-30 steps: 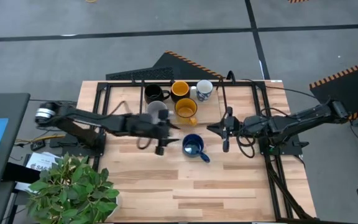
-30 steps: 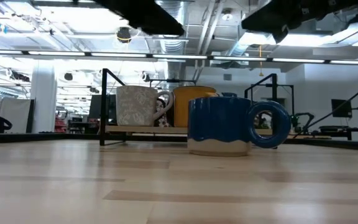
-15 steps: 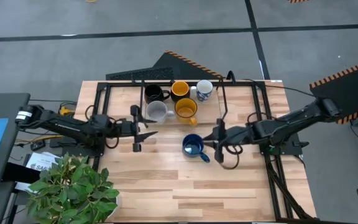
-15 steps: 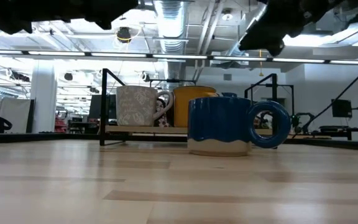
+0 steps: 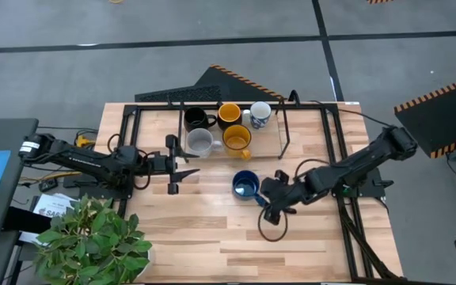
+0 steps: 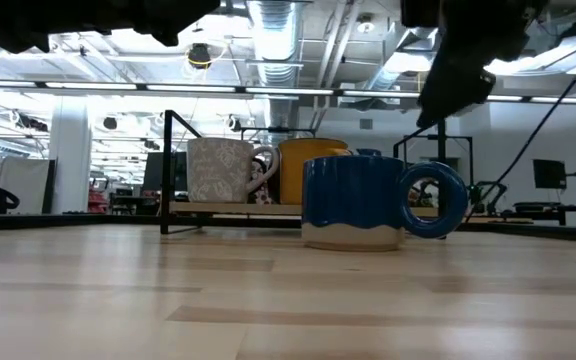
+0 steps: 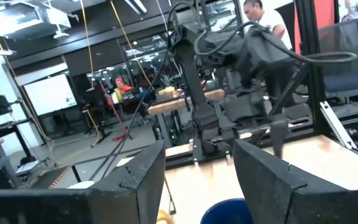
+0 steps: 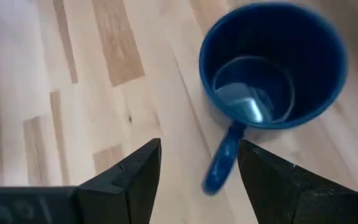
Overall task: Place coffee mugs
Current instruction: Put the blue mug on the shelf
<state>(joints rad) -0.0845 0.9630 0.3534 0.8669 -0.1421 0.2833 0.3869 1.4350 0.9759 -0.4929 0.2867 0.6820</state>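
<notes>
**Blue mug alone on the table, right arm closing in**

Starting at the left, we saw the left gripper (image 5: 174, 168) waiting over the table's (image 5: 212, 245) left part, well apart from the mugs, its jaws spread with nothing between them. Next, toward the far middle, five mugs sat grouped inside the black rack (image 5: 283, 131): the black mug (image 5: 197, 119), the grey mug (image 5: 200, 142), two yellow-orange mugs (image 5: 229, 114) (image 5: 237, 138) and the white mug (image 5: 260, 115).

In front of the rack stood the dark blue mug (image 5: 245, 185), upright on bare wood, its handle (image 8: 222, 163) turned toward the right gripper (image 5: 271, 207), which hovered just beside it. Those jaws were open and empty; in the right wrist view the handle lay roughly between the two fingers (image 8: 263, 180).

We judged the mug to be stiff glazed ceramic: fairly heavy for its size, smooth enough to slip, and liable to chip if knocked against the rack or a neighbour. The wall at the rim seemed the surest hold, one finger inside and one outside; the handle looked thin and rounded, so a grip there might let the mug swing.
</notes>
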